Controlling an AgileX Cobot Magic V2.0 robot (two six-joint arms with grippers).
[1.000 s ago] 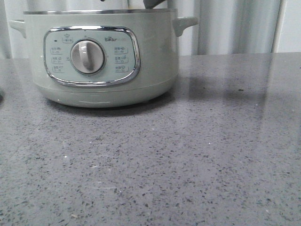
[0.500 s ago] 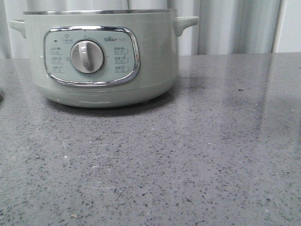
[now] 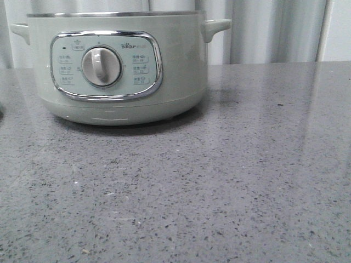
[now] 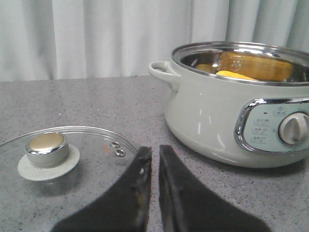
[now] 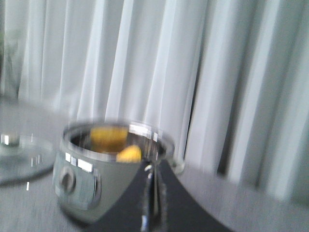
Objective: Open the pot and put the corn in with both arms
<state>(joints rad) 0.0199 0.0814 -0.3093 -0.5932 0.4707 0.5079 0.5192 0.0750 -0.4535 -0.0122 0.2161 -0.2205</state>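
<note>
The pale grey-green pot (image 3: 120, 71) stands at the back left of the table with its dial facing me and no lid on it. In the left wrist view the pot (image 4: 231, 116) is open and the yellow corn (image 4: 236, 75) lies inside, mirrored on the steel wall. My left gripper (image 4: 155, 151) is shut and empty, low over the table between the glass lid (image 4: 63, 154) and the pot. The right wrist view is blurred: my right gripper (image 5: 153, 166) is shut and empty, apart from the pot (image 5: 96, 179), with the corn (image 5: 129, 154) inside. Neither gripper shows in the front view.
The glass lid with its metal knob (image 4: 46, 147) lies flat on the speckled grey table (image 3: 219, 181), beside the pot; it also shows in the right wrist view (image 5: 24, 159). White curtains (image 3: 274, 33) hang behind the table.
A grey part of the right arm that stood above the pot's rim earlier has left the front view. The pot has not moved.
</note>
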